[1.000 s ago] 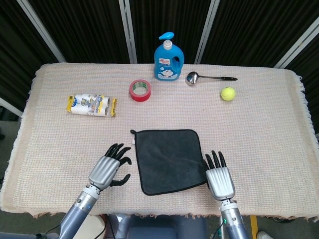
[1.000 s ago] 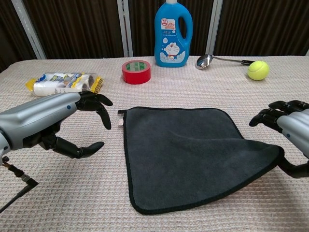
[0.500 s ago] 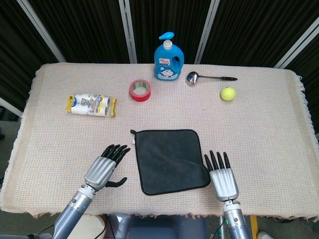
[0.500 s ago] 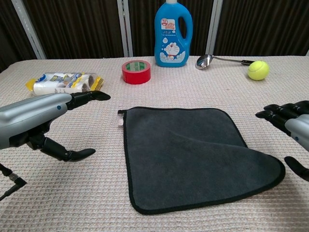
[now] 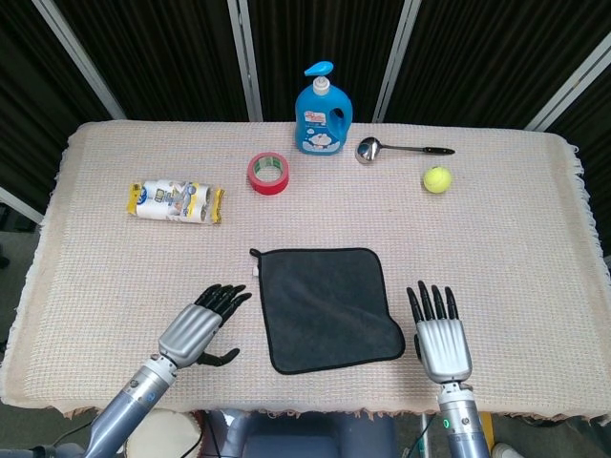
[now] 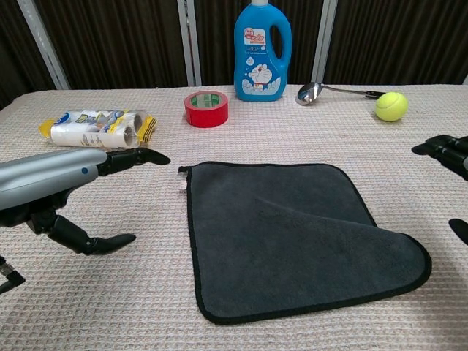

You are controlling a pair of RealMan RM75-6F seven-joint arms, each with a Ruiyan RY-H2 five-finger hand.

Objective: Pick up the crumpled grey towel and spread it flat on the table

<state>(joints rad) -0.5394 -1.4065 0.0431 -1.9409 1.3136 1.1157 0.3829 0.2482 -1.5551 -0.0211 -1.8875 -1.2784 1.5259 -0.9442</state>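
Grey towel [image 5: 327,307] is laid flat on table [image 5: 496,239]; left robot hand [image 5: 199,327] and right robot hand [image 5: 442,336] are released, fingers spread, beside it.

The head view looks down from high up. The chest view looks across, low and close. Both see the table [image 5: 496,239].

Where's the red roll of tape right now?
In the head view the red roll of tape lies flat toward the table's far edge, left of centre, just left of the blue detergent bottle.
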